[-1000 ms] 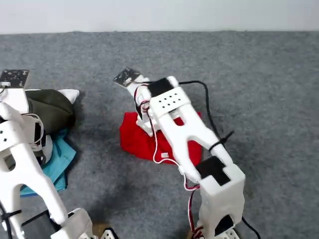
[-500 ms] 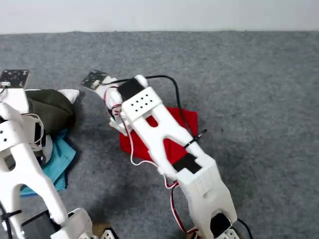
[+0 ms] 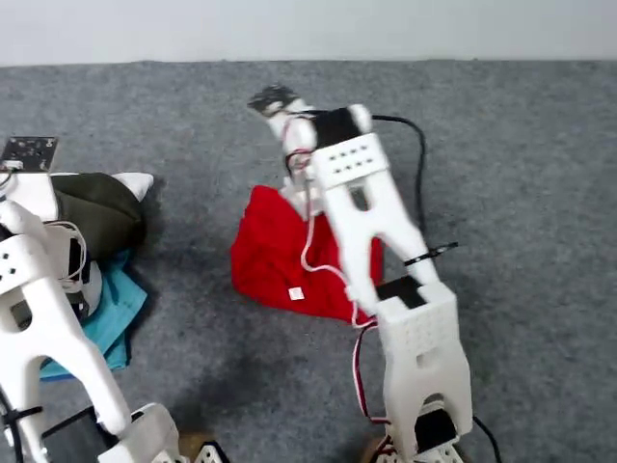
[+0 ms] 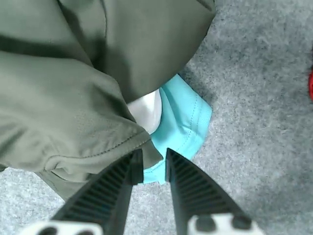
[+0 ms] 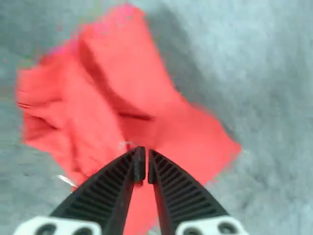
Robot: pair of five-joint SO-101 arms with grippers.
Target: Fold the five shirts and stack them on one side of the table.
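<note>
BOOTH: Closest first; what have you got?

ARMS: My left gripper point(image 4: 151, 156) hangs low at the left side of the table point(image 3: 521, 174); its fingers stand a narrow gap apart, clamped on nothing; through the gap I see a sliver of the teal shirt point(image 4: 183, 122); the tips are at the hem of the olive shirt point(image 4: 58, 83), and whether they touch it I can't tell; the olive shirt lies bunched and rumpled on top of the teal one, which sticks out from under it; a bit of white cloth point(image 4: 146, 110) peeks out between the two.

BOOTH: And the other side?

ARMS: My right gripper point(image 5: 142, 164) is up over the red shirt point(image 5: 122, 98), fingers pressed together; no cloth that I can make out is pinched between them; the red shirt lies crumpled near the middle of the table, well apart from the olive and teal ones; a small white tag point(image 3: 296, 293) shows near its front edge; my right arm point(image 3: 366, 212) stretches over its right half; beyond that, the grey surface runs back to a pale wall point(image 3: 308, 29).
</note>
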